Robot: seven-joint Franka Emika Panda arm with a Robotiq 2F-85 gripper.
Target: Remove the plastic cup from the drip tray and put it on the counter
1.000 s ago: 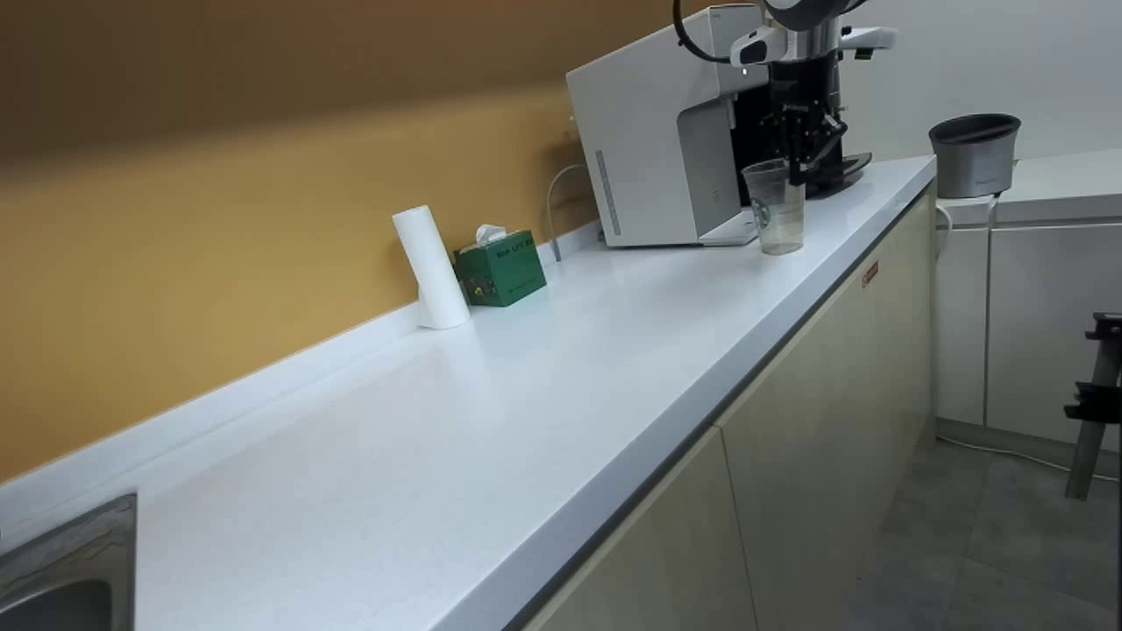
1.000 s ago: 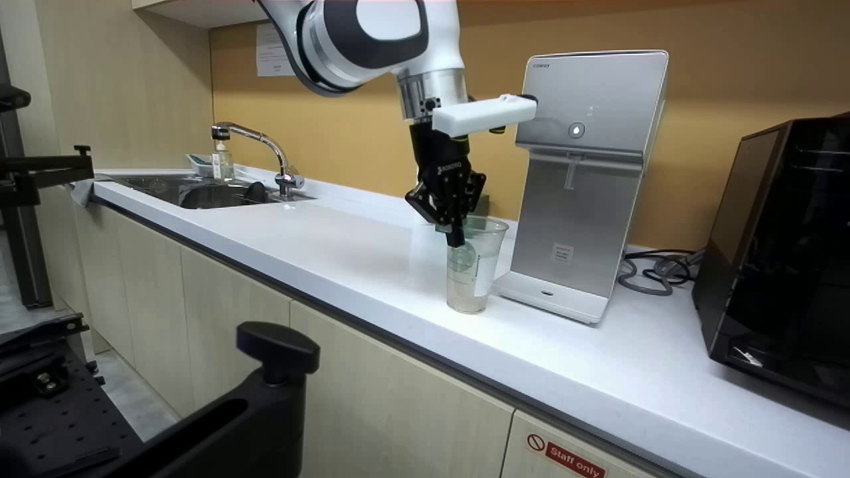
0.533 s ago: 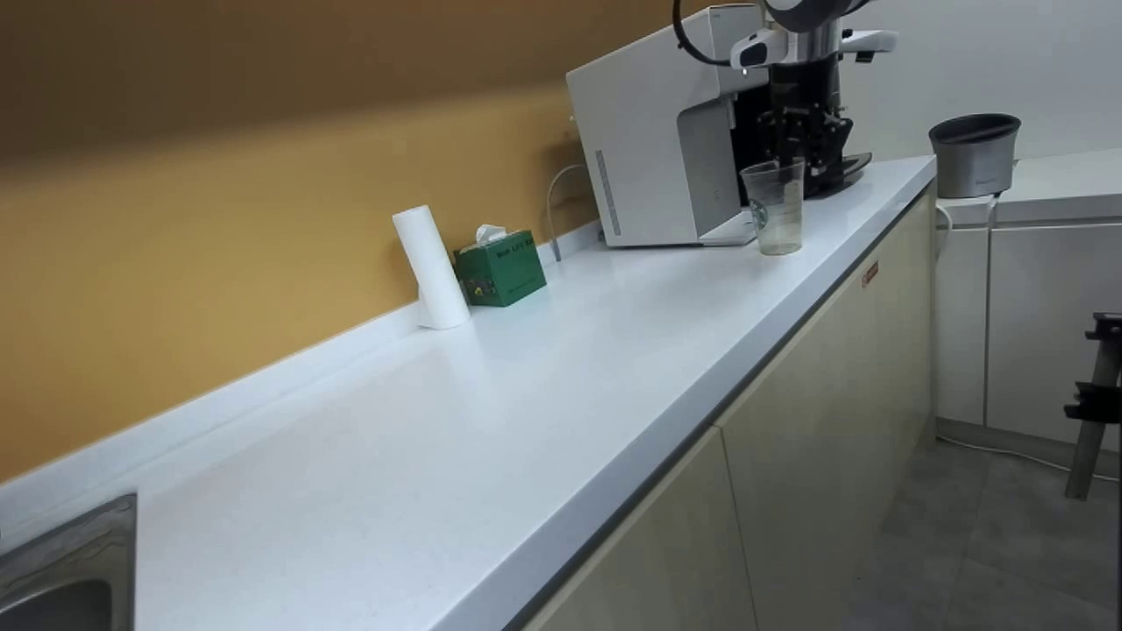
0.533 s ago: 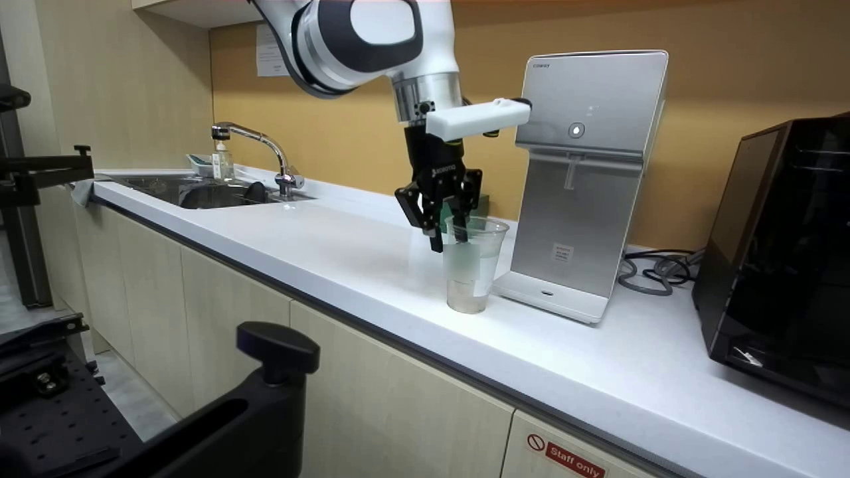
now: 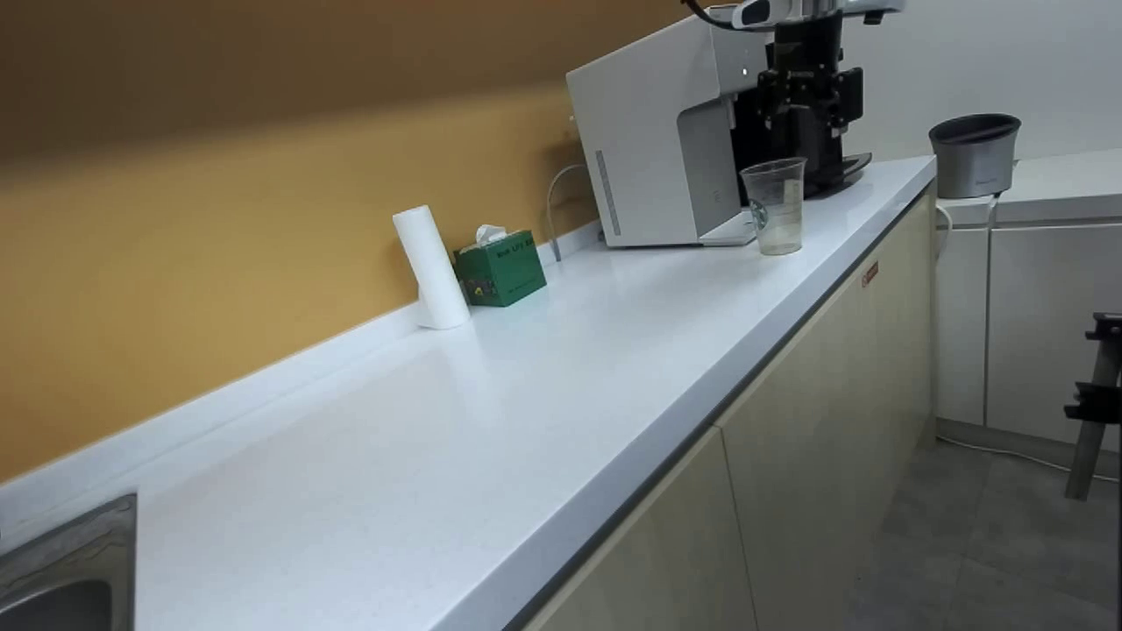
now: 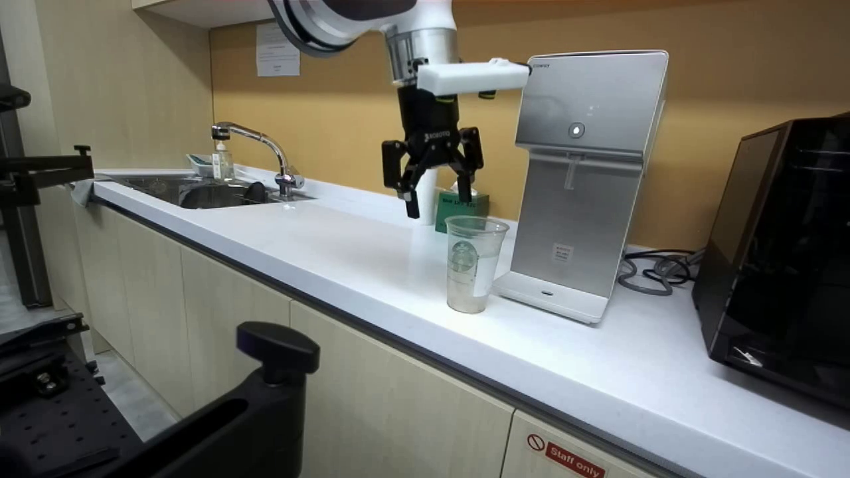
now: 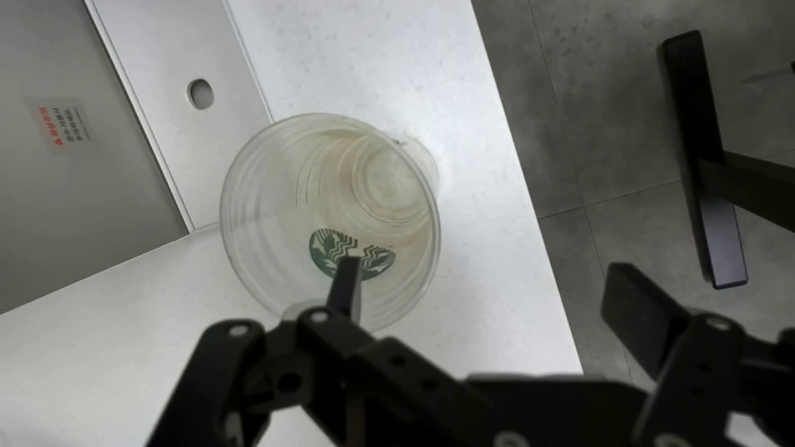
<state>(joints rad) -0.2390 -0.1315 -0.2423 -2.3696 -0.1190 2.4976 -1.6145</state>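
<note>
The clear plastic cup [image 6: 471, 265] stands upright on the white counter [image 6: 358, 262], in front of the drip tray [image 6: 551, 297] and off it. In the wrist view I look down into the cup [image 7: 329, 205]; its base rests on the counter surface beside the tray [image 7: 186, 136]. My gripper [image 6: 439, 204] hangs above the cup's rim, jaws spread wide with nothing between them. One fingertip overlaps the cup in the wrist view, but an exterior view shows the fingers [image 6: 412, 207] higher than the rim.
The tall white drinks machine [image 6: 584, 199] rises behind the tray. A green tissue box [image 5: 501, 270] and a white roll [image 5: 431, 267] stand along the wall. A black appliance [image 6: 783, 265] sits at the counter's far end, and a sink [image 6: 192, 189] at the opposite end.
One second ago the gripper was shut on the cup's wall at the rim. Its fingers then spread apart, and it has risen clear. The cup has stayed where it stood.
</note>
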